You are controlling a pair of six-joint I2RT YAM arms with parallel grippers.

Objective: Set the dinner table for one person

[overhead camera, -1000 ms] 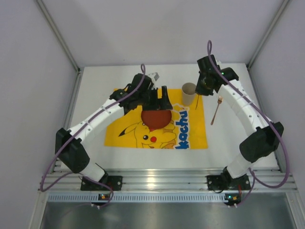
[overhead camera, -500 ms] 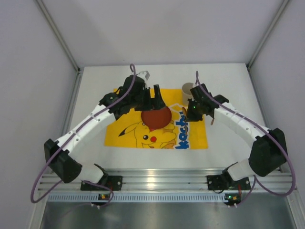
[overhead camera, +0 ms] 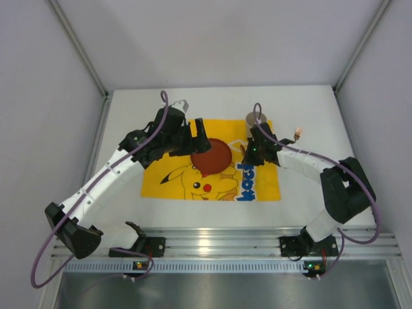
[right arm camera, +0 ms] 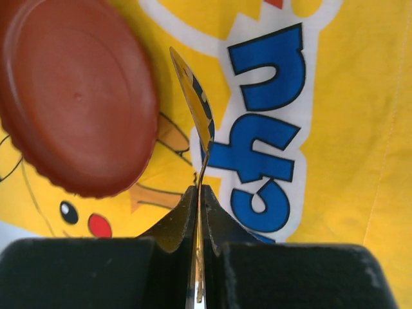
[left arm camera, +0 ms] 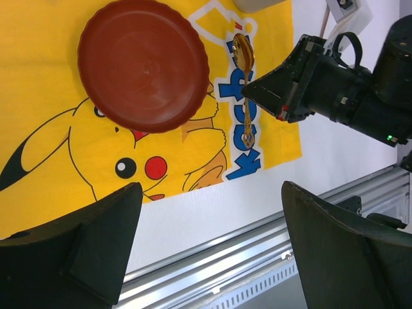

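Observation:
The white dinner table (overhead camera: 129, 129) carries a yellow Pikachu mat (overhead camera: 174, 183). A red-brown plate (overhead camera: 214, 156) lies flat on the mat; it also shows in the left wrist view (left arm camera: 143, 64) and the right wrist view (right arm camera: 71, 96). My left gripper (overhead camera: 199, 138) is open and empty, just left of the plate and above it (left arm camera: 212, 244). My right gripper (overhead camera: 249, 149) is shut on a gold spoon (right arm camera: 193, 106) by its handle, bowl forward, low over the mat's blue lettering just right of the plate. The spoon (left arm camera: 244, 64) and right gripper (left arm camera: 280, 93) show in the left wrist view.
A beige cup (overhead camera: 255, 119) stands at the mat's far right corner, just behind my right gripper. The tip of another gold utensil (overhead camera: 298, 134) shows on the white table right of the mat; the rest is hidden by my right arm. The silver rail (overhead camera: 212, 241) runs along the near edge.
My right arm has swung down and left from beside the cup, bringing the spoon next to the plate. My left gripper has drawn back leftward off the plate, which stays on the mat.

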